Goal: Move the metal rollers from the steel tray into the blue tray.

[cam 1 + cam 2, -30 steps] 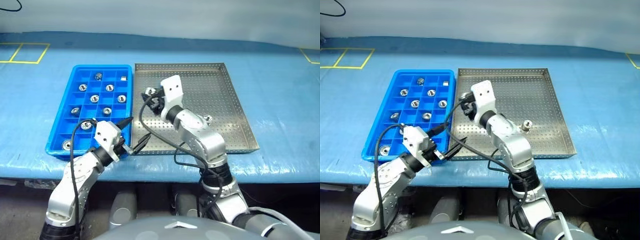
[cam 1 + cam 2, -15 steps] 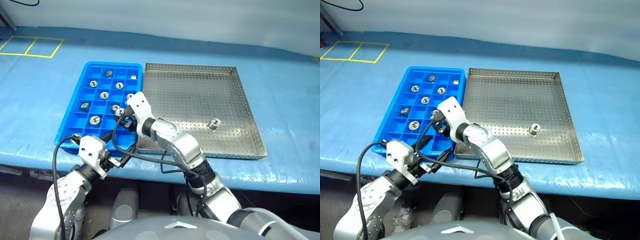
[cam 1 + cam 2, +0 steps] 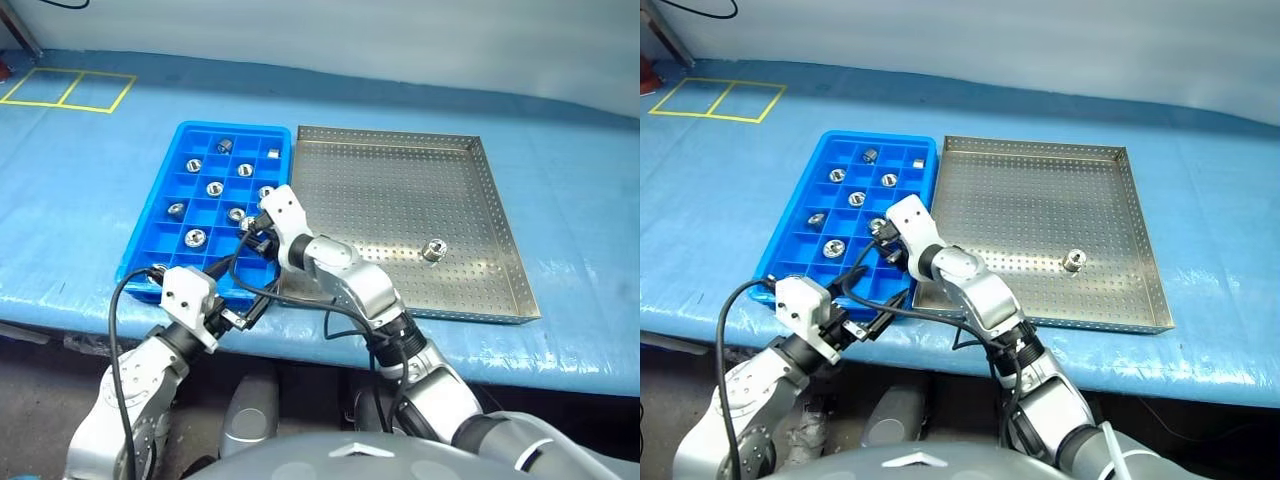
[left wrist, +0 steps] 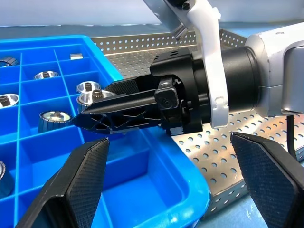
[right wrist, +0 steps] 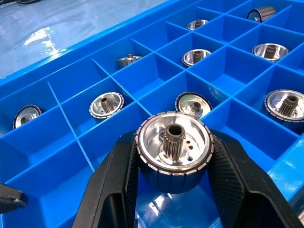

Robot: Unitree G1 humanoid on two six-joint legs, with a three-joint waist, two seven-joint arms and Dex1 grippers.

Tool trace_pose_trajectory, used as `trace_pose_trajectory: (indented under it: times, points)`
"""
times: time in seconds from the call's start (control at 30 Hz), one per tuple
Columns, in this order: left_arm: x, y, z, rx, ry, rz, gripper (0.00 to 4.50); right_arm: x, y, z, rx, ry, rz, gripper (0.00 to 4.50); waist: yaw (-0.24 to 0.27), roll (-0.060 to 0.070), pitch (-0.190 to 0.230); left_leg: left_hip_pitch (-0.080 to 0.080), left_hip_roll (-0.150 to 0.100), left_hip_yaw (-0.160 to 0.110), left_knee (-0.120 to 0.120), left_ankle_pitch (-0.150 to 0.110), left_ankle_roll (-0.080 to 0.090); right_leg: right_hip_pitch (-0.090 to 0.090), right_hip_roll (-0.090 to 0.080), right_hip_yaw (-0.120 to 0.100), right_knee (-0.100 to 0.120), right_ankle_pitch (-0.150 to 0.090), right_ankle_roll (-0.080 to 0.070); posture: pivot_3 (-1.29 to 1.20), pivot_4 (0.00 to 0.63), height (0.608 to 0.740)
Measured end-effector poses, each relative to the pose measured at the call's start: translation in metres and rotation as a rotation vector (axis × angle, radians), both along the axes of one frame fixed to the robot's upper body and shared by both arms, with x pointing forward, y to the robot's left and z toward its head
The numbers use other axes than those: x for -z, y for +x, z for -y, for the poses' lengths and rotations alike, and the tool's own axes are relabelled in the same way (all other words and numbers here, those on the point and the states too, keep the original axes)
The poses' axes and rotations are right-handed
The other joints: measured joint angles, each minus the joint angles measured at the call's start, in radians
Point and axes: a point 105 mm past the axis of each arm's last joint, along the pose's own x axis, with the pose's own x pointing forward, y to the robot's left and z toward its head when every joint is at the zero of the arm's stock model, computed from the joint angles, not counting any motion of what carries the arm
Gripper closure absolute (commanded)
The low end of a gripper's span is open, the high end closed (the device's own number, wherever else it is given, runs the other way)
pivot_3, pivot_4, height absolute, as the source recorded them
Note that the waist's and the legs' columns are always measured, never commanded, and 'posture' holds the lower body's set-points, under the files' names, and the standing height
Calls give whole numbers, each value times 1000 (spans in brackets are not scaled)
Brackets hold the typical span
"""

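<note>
Clamping a shiny metal roller (image 5: 174, 152) between its two ribbed black fingers (image 5: 118, 185), the right gripper (image 3: 252, 228) hangs over the right-hand columns of the blue tray (image 3: 150, 220). The held roller is a squat silver wheel with a knurled rim, a polished dished face and a small toothed hub round a dark centre hole. Beyond it, the tray's glossy plastic grid of square compartments holds more rollers (image 5: 106, 105), one to a cell, some face up and one at the tray's far end lying on its side. At about 3 o'clock from the blue tray, edge to edge with it, sits the steel tray (image 3: 500, 215), a shallow matte rectangle with a dotted, perforated floor and a low raised rim. One roller (image 3: 434, 249) stands upright on that floor, toward the 4 o'clock side. At 6 o'clock from the blue tray, off its near edge, the left gripper (image 3: 238, 313) holds its black fingers wide apart, gripping nothing. Both trays rest on a wrinkled blue table cover (image 3: 90, 180).
</note>
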Motion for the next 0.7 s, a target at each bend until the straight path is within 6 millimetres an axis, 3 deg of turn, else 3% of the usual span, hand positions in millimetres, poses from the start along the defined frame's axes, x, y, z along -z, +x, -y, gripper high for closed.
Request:
trace_pose_trajectory:
  times: [0.23, 0.43, 0.57, 0.7]
  points:
    - [-5, 4, 4, 27, 7, 21, 0, -1, -5, 20, 35, -4, 5, 140, -7, 0, 0, 0, 0, 0, 0, 0, 0, 0, 0, 0, 0, 0, 0, 301, 150, 740]
    - [-9, 9, 6, 49, 5, 35, 0, -8, 0, 55, 177, 16, 31, 140, -15, 0, 0, -1, 0, 0, 0, 0, 0, -1, 0, 0, 0, 0, 0, 245, 150, 740]
    - [-17, 18, 10, 80, 7, 68, 0, -31, 15, 110, 403, 32, 116, 140, -23, 0, 0, 0, 0, 0, 1, 0, 0, 0, 0, 0, -1, 0, 0, 169, 150, 740]
    - [-15, 27, 20, 144, 3, 62, 0, -14, 12, 175, 624, -48, 79, 140, -44, 0, 0, -1, -1, 1, 0, 0, 0, 0, 0, 1, -1, 0, 0, 102, 150, 740]
